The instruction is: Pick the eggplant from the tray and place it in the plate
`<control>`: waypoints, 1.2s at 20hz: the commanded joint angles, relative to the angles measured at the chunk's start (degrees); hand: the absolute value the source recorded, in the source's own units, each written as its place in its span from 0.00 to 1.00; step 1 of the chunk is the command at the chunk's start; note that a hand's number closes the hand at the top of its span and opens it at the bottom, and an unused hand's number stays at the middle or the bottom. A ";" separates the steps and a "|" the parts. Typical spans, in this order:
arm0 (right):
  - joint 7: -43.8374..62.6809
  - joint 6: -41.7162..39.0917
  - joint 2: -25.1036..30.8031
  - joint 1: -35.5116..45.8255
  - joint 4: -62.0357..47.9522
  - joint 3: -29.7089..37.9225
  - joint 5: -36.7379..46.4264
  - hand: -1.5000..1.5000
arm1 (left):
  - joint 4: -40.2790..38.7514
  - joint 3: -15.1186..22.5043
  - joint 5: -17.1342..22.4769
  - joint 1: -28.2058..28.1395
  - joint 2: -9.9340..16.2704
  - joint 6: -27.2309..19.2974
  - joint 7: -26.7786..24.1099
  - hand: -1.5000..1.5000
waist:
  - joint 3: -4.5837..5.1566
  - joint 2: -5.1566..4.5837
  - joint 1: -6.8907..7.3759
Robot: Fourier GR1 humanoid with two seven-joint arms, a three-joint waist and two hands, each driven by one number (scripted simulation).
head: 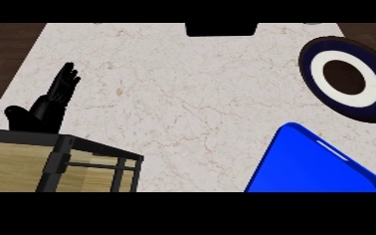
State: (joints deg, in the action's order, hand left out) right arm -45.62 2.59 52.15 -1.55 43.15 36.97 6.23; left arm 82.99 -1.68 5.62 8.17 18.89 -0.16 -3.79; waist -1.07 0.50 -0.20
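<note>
At the far left, the left hand (51, 102) shows above a box; it is black, its fingers are straight and point up, the thumb sticks out to the side, and it holds nothing; it rests there near the left edge. Just below the hand is a wooden crate (70, 167) with a black frame, at the lower left corner. The light marble counter (191, 99) fills the middle. At the top middle, a dark block (220, 29) sits at the counter's far edge. At the lower right lies the blue tray (312, 167), tilted, one corner pointing up. At the right edge, above the tray and apart from it, sits the plate (339, 77); it is dark blue with a white ring and a brown middle. I cannot see the eggplant anywhere; the right hand does not show.
</note>
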 commanded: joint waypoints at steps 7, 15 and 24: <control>-0.78 -4.30 4.68 10.66 -8.24 -3.63 2.21 1.00 | -5.55 1.98 -1.68 -4.47 -3.93 0.63 -3.09 0.50 | 0.98 -0.95 1.84; 4.10 -1.51 -2.88 21.90 -7.47 -11.31 6.21 1.00 | -5.66 2.88 -3.01 -2.58 -5.82 0.01 -1.72 0.50 | 1.04 -0.99 2.29; 9.17 2.85 -7.56 32.96 -12.20 -17.19 11.92 1.00 | -8.65 0.64 -2.45 -1.16 -5.03 2.28 -3.48 0.50 | 1.04 -1.16 2.26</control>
State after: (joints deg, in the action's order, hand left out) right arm -38.10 3.37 47.34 28.01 32.79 22.25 15.83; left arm 79.39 -2.33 3.33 12.04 16.85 1.96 -4.84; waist -0.97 0.26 2.11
